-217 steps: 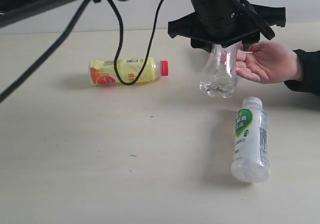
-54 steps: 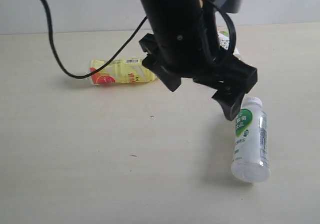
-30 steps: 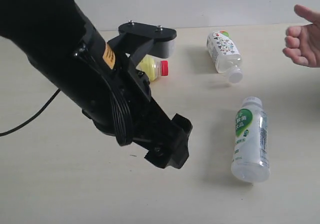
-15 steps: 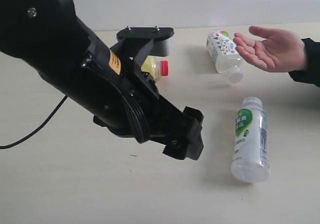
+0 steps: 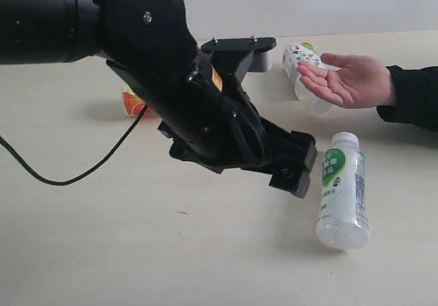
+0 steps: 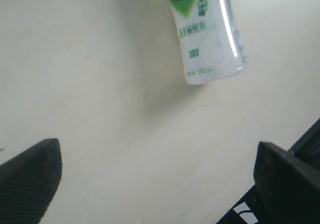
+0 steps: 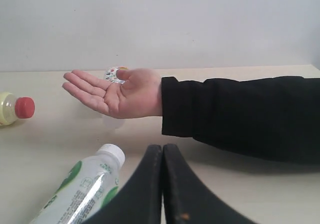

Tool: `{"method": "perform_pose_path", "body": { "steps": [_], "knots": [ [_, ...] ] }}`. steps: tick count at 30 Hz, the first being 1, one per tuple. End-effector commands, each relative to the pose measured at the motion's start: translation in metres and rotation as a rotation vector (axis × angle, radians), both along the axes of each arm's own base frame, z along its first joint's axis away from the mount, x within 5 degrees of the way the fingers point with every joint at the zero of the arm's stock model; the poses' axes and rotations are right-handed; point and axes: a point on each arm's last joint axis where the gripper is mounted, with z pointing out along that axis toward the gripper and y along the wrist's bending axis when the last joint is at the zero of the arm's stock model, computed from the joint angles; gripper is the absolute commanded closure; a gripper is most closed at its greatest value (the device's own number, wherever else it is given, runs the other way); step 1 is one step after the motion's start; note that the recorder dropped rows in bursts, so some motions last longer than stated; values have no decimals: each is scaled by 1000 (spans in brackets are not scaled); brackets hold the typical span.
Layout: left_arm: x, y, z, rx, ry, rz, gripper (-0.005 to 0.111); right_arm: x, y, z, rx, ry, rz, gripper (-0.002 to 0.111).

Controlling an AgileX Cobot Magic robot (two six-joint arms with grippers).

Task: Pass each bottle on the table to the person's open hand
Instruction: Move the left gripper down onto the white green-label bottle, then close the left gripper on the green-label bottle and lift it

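Left arm (image 5: 157, 66) in front of yellow bottle (image 5: 131, 104), person's hand (image 5: 345, 81) beyond

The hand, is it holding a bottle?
No, the hand is open, palm up, with nothing in it.

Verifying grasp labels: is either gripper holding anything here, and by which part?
Nothing is held. The left gripper is open, apart from the green-labelled bottle lying on the table; the right gripper is shut on nothing.
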Motion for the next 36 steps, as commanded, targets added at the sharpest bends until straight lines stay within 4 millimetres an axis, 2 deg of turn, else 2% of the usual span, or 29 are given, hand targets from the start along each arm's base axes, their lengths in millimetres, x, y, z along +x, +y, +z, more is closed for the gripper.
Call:
{"method": "perform_pose_path", "body": {
  "steps": [1,6,9,12,17,27,36],
  "knots": [
    [4,-13,6,-27,-16,6,3,0,-1,-1,-5,-8,-8,108],
    [-11,-42,6,19,-84,-62,3,0,-1,-1,-5,-8,-8,108],
    [-6,-61,8,78,-95,-71,3,0,-1,-1,-5,-8,-8,108],
    [4,-85,1,153,-159,-94,3,0,-1,-1,-5,-8,-8,108],
    [11,-111,-12,140,-176,-106,3,0,-1,-1,-5,-8,-8,108],
    [24,-127,-54,193,-226,-105,3,0,-1,-1,-5,-8,-8,108],
    [29,-138,-76,136,-239,-82,3,0,-1,-1,-5,-8,-8,108]
  ]
}}
